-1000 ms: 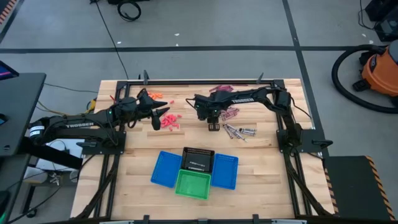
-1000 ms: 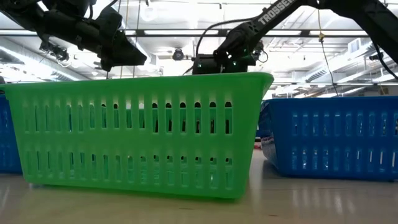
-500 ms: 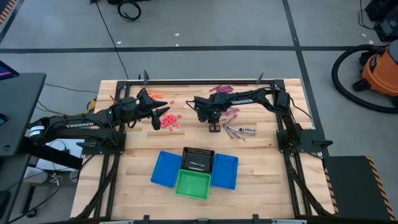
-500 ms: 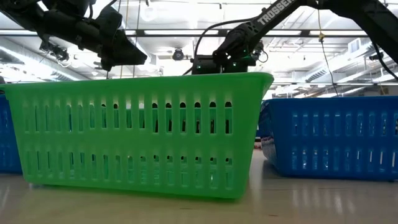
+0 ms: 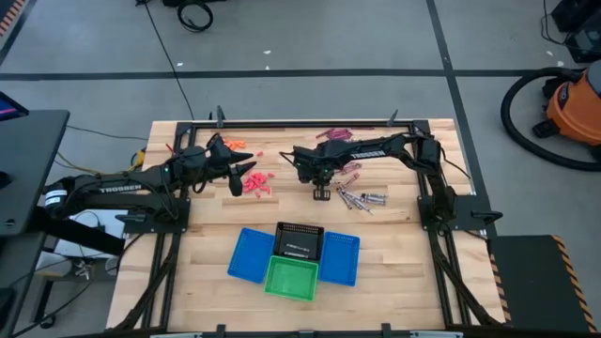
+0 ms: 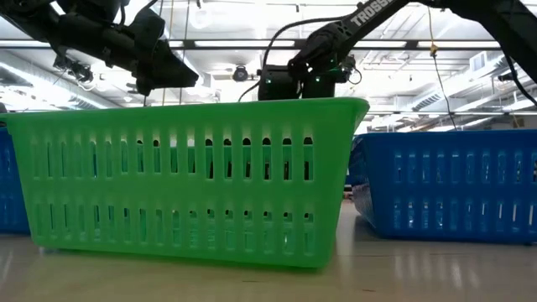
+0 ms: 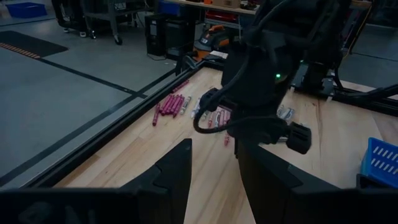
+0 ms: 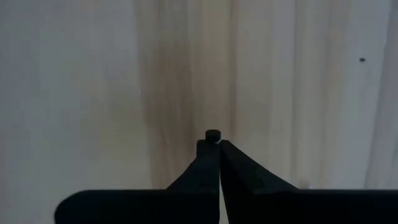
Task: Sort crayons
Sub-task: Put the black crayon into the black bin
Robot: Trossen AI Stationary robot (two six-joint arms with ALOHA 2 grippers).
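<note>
1. We record the bench (image 5: 394, 282), a pale wooden top framed by black rails.
2. The crayons lie in loose groups toward the far edge: reddish ones (image 5: 258, 183) left of centre, dark maroon ones (image 5: 335, 134) against the far rail, silvery-grey ones (image 5: 362, 198) right of centre, and a few orange ones (image 5: 235, 144) near the far left. In the left wrist view the maroon group (image 7: 171, 106) lies beside the rail.
3. The right tool (image 5: 322, 192) hangs over bare wood between the reddish and silvery-grey groups. In its own wrist view (image 8: 214, 146) its fingers are pressed together on a small dark stub; we cannot tell whether that is a crayon.
4. The left tool (image 5: 246, 175) sits just left of the reddish group, raised off the bench, as the low view (image 6: 168, 71) shows. Its fingers (image 7: 174, 174) stand apart with nothing between them.
5. Four baskets cluster near the front-centre edge: a green basket (image 5: 290, 278) foremost, a black basket (image 5: 299, 241) behind it, and a blue basket at each side, left (image 5: 248, 255) and right (image 5: 340, 258).
</note>
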